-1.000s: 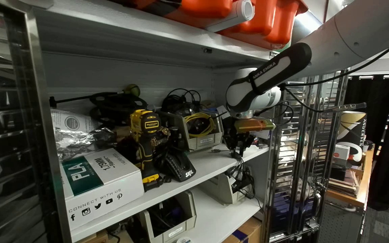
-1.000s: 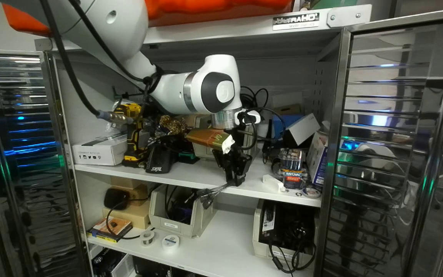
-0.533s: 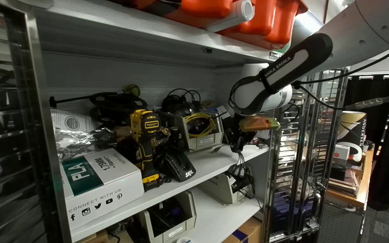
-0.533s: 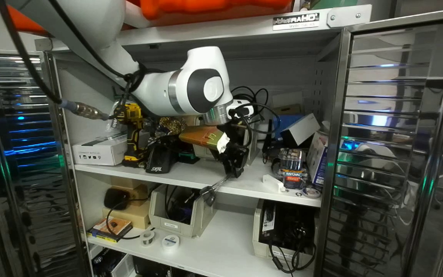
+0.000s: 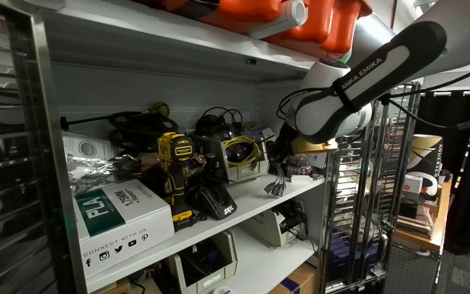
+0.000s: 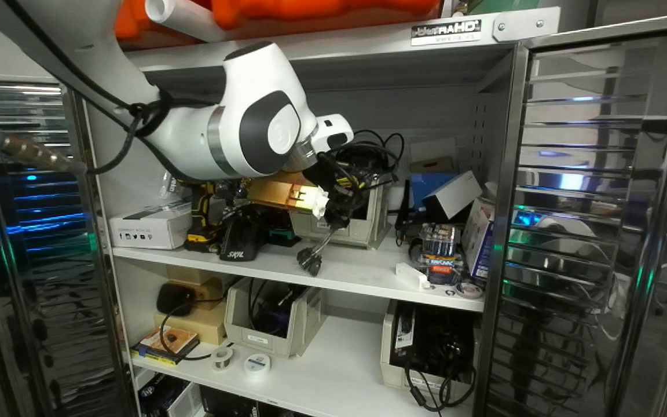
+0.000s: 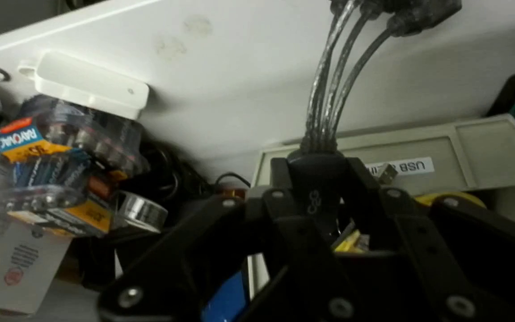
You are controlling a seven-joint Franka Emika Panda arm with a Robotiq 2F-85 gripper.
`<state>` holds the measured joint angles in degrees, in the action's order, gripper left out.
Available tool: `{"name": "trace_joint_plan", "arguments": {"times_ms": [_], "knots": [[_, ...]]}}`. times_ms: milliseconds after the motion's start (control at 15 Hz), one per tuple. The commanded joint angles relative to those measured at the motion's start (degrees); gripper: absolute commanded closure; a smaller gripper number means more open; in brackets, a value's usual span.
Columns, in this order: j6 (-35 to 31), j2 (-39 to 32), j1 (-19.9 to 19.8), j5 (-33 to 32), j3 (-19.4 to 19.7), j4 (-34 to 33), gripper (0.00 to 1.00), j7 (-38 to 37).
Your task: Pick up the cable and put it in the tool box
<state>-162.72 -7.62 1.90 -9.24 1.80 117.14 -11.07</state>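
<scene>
cable (image 7: 322, 129) has silvery strands (image 7: 318, 85) ending in dark connectors (image 7: 418, 18).

Hand (image 5: 276, 156), cable (image 5: 276, 189) dangling beneath; drill (image 5: 175, 181) upright, box (image 5: 125, 226) alongside

I counted one gripper (image 7: 318, 174), one gripped cable (image 7: 320, 138), three pale bins (image 6: 275, 343), one drill (image 5: 174, 175), one PLA box (image 5: 127, 230) and one white tube (image 5: 283, 19).

arm (image 6: 186, 142): from upper left in an exterior view | wrist (image 6: 278, 127): tilted | tool (image 7: 319, 173): angled down, fingers (image 7: 280, 173) clamped
</scene>
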Motion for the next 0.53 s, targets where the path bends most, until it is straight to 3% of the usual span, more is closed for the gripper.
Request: {"name": "trace_joint_plan", "arguments": {"times_ms": [0,133,467], "knots": [[-11.0,3.9,-0.2,2.1,-1.0,5.4,0.83,2.7],[-18.0,3.7,-0.1,1.2,-0.9,6.2,0.83,1.1],[-30.1,0.8,0.1,8.0,-2.9,4.6,0.84,1.3]]}}
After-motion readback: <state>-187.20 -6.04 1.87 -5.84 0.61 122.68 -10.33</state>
